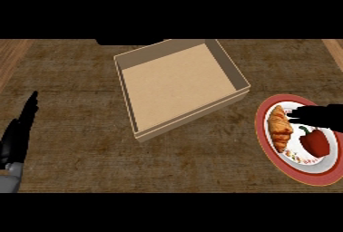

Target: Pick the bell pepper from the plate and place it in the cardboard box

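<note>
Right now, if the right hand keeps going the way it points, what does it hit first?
The right hand points toward the view's left, over the plate. Probably the croissant first, then the cardboard box wall. Its height over the croissant is unclear; the bell pepper sits below that line.

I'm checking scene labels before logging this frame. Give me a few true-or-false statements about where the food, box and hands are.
1. The bell pepper lies on the plate. True.
2. A croissant lies left of the pepper. True.
3. The cardboard box holds the pepper. False: nothing shows inside it.
4. The right hand is over the box. False: it is over the plate.
5. The left hand holds the croissant. False: it rests open at the left edge.
</note>
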Controlling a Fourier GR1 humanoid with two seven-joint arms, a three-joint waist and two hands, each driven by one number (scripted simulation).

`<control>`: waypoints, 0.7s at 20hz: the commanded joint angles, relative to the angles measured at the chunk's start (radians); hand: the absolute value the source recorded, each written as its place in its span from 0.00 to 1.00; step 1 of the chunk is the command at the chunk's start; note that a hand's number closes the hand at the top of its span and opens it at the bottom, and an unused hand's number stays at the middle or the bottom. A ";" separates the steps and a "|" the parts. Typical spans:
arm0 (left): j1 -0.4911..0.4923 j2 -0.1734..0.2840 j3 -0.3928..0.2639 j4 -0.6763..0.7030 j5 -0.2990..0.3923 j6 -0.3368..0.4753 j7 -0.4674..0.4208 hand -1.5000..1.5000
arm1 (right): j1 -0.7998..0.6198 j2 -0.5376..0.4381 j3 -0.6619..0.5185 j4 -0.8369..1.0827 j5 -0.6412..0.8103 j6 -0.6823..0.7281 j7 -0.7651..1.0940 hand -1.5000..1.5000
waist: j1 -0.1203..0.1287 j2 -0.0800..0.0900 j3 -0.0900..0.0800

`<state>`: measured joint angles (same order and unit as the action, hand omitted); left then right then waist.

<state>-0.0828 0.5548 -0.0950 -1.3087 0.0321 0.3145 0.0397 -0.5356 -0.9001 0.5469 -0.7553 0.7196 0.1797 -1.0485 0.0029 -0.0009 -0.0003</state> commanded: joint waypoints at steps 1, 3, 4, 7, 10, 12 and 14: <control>0.034 -0.005 0.009 -0.062 -0.025 0.006 0.028 0.50 | 0.009 0.017 0.004 0.005 0.045 0.048 -0.071 0.00 | 0.007 0.000 0.001; -0.038 -0.009 0.036 0.038 -0.013 -0.038 0.007 0.50 | 0.025 -0.004 0.015 -0.034 0.063 0.088 -0.022 0.00 | -0.004 0.001 0.000; -0.096 -0.026 0.040 0.114 -0.031 -0.037 -0.011 0.50 | 0.065 0.035 0.002 -0.059 0.055 0.047 0.023 0.00 | -0.011 0.001 0.000; 0.006 0.017 0.056 -0.059 -0.029 -0.065 0.057 0.50 | 0.084 0.020 -0.021 -0.074 0.077 0.064 0.038 0.00 | 0.001 -0.002 0.000; -0.067 -0.021 0.045 -0.001 -0.063 -0.060 0.057 0.50 | 0.056 0.118 -0.037 0.017 0.100 0.018 0.065 1.00 | 0.002 0.002 0.001; 0.006 -0.008 0.074 -0.027 -0.026 -0.080 0.020 0.50 | 0.058 0.135 -0.077 0.037 0.088 -0.125 0.012 1.00 | 0.010 0.002 0.001; 0.016 -0.027 0.074 0.001 -0.040 -0.082 -0.010 0.50 | 0.065 0.140 -0.110 0.016 0.085 -0.143 0.032 1.00 | 0.005 0.002 0.001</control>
<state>-0.0986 0.5321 -0.0373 -1.3083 -0.0102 0.2547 0.0535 -0.4817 -0.8114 0.4691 -0.7628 0.7927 0.1150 -0.9908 0.0027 -0.0084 -0.0111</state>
